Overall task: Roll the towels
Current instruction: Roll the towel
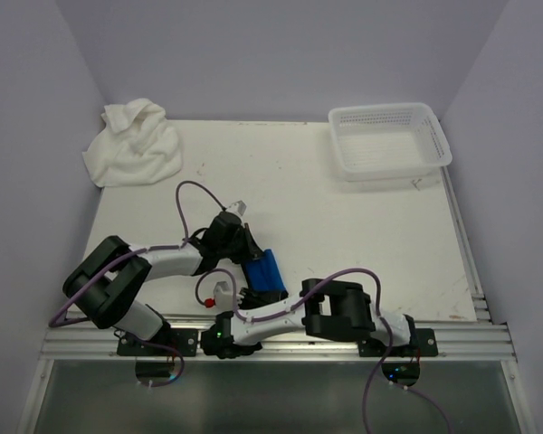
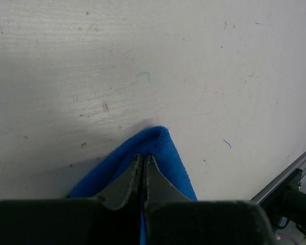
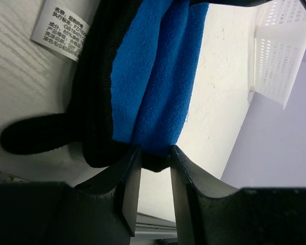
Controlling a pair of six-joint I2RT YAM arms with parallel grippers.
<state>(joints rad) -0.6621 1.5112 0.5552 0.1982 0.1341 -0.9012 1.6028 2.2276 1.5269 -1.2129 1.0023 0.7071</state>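
Observation:
The small blue towel [image 1: 265,271] lies bunched into a short roll near the table's front edge, between the two arms. My left gripper [image 1: 249,255] comes at it from the left; in the left wrist view its jaws [image 2: 144,155] are shut on a fold of the blue towel [image 2: 166,148]. My right gripper [image 1: 256,294] is at the roll's near end. In the right wrist view that gripper [image 3: 155,151] stands open, with the blue towel's [image 3: 153,76] dark-edged end between its tips. The large white towel [image 1: 133,145] lies crumpled at the back left corner, far from both grippers.
A white perforated basket [image 1: 389,140] stands at the back right; the basket [image 3: 280,51] also shows in the right wrist view. A white care label [image 3: 64,25] lies on the table beside the roll. The aluminium rail [image 1: 281,342] runs along the front edge.

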